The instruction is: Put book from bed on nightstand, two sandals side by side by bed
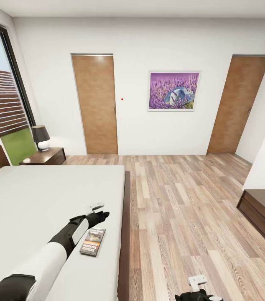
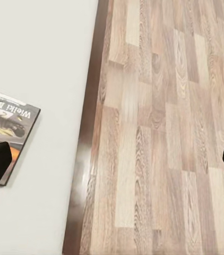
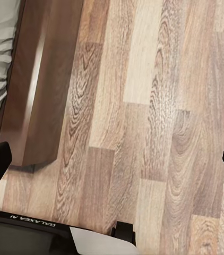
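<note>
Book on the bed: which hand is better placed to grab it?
Left. The left hand hovers over the bed, open, right beside the book. The right hand hangs low over the wood floor, off the bed.

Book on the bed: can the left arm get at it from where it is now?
Probably yes. The book lies flat near the bed's edge, just beside the left end effector, whose fingers are spread wide. Nothing lies between them.

Book (image 1: 93,241): on the bed (image 1: 32,200), near its right edge, just beside the left claw (image 1: 100,212). Nightstand (image 1: 44,157): behind the bed's far edge, lamp (image 1: 41,137) on it. Cabinet (image 1: 263,214): right, across the floor (image 1: 182,217).
</note>
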